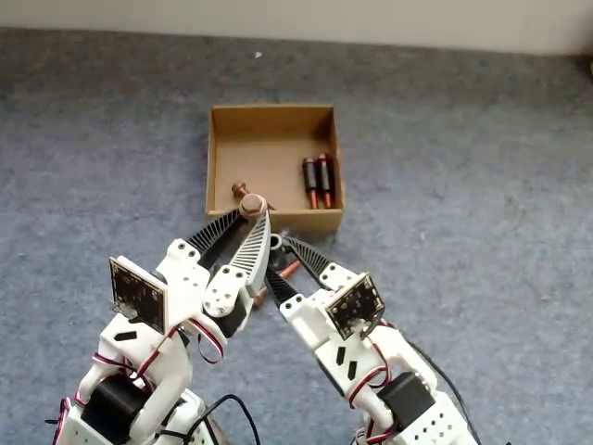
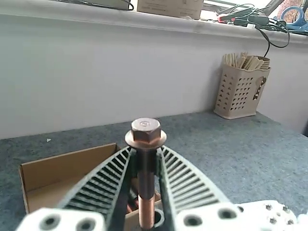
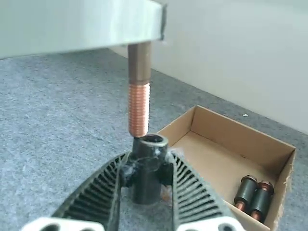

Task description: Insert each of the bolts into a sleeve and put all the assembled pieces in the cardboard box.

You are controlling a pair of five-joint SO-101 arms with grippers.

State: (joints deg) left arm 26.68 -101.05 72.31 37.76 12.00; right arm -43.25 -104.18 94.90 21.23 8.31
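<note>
Left gripper (image 2: 145, 154) is holding a bolt (image 2: 146, 132) upright, fingers closed narrow on the dark shank just under the flanged hex head, copper thread pointing down. Right gripper (image 3: 147, 163) is clamping a dark sleeve (image 3: 147, 180) upright, fingers pinched against its sides, open end facing up. Bolt is hanging off to one side of the sleeve, and its threaded tip is near the sleeve's mouth but not lined up with it; it is not yet entering the bore. In the high view both grippers are meeting just in front of the near wall of the cardboard box (image 1: 222, 139), with the bolt head showing at that wall's top edge. Box is sitting open on the grey carpet (image 1: 482, 185), beyond the two arms. Two assembled pieces (image 1: 318, 181) are lying side by side inside it, against the right wall near the front corner. A second bolt (image 1: 289, 270) is lying on the carpet between the two arms, partly hidden under the fingers. A slotted basket (image 2: 240, 89) of wooden sticks is standing against the wall, well apart from the work area.
</note>
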